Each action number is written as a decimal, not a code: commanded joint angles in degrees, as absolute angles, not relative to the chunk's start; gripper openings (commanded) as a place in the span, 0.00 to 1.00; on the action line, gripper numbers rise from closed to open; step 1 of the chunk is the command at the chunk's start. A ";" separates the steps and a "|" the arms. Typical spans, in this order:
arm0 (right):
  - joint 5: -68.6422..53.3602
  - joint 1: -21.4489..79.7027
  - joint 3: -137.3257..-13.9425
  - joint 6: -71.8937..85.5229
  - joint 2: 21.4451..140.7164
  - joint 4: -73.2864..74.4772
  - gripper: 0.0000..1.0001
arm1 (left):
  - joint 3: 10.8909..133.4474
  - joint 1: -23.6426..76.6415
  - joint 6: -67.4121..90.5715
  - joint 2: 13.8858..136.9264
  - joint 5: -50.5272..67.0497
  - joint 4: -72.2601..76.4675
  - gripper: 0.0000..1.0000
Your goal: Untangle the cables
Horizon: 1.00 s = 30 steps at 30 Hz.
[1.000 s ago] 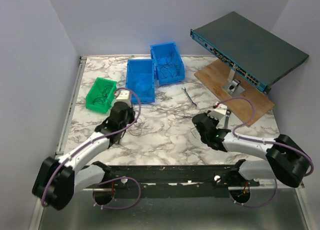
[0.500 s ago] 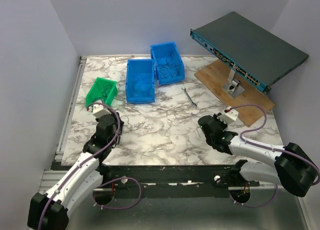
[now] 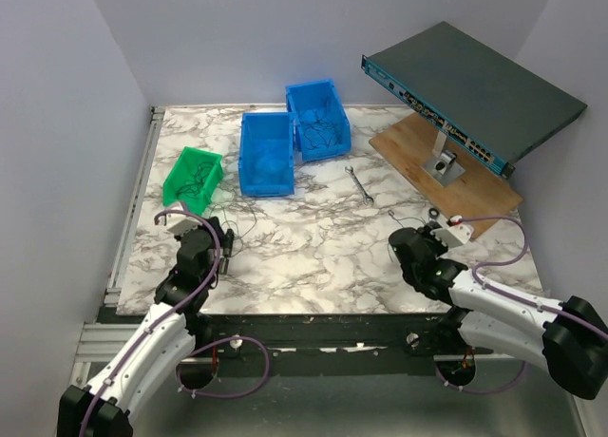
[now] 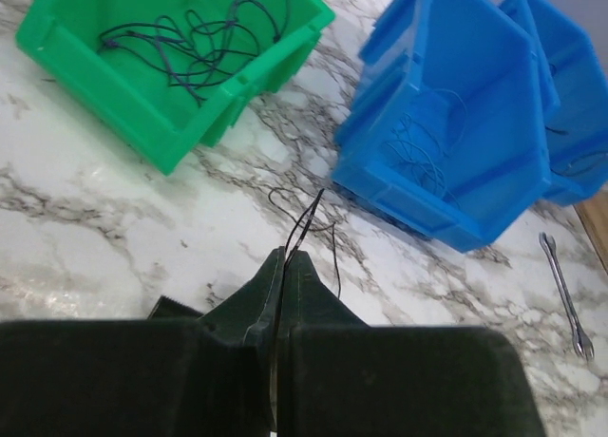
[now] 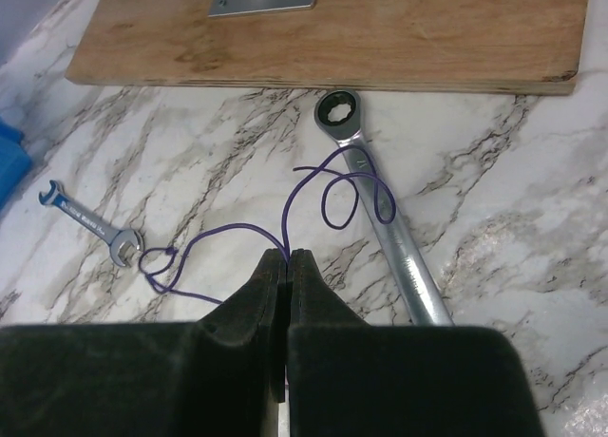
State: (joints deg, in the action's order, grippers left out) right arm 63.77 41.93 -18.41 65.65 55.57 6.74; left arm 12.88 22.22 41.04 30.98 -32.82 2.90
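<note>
Left tool [image 4: 286, 258] pinches a dark cable [image 4: 306, 218] trailing just ahead on the surface [image 4: 114, 228]; right tool [image 5: 288, 258] pinches a purple cable [image 5: 289, 209] looping ahead over a wrench [image 5: 399, 247]. Pulling may snag it there, or either strand may slip.

Pale lilac walls [image 3: 57, 123], marble-patterned table [image 3: 313, 247], seemingly even light

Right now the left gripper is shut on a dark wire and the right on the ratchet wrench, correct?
No. The right wrist view shows the right gripper shut on a thin purple wire, not the ratchet wrench. The left gripper is shut on a dark wire.
</note>
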 commanded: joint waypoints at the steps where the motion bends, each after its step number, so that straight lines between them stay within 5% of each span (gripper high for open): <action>1: 62.05 41.80 -19.76 59.00 57.03 2.63 0.01 | 12.46 22.03 33.78 31.27 -21.27 10.59 0.00; 6: 54.09 41.78 -18.72 46.25 55.80 -7.08 0.01 | 12.89 22.14 30.33 32.61 -12.87 13.30 0.00; 7: 43.49 41.82 -16.41 35.86 55.13 -16.74 0.01 | 13.39 22.10 29.57 34.10 -10.02 13.98 0.00; 20: 8.95 41.84 -11.22 23.82 55.54 -36.92 0.01 | 14.17 22.23 28.57 35.94 -6.00 14.60 0.00; 30: 4.51 41.83 -13.10 24.34 60.65 -37.18 0.01 | 17.29 22.30 27.91 40.32 -7.53 10.18 0.00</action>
State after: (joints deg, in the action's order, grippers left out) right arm 7.99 41.78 -11.94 25.34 59.66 -34.85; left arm 13.98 22.24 29.06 38.46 -7.62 12.64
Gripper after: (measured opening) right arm 0.032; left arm 0.012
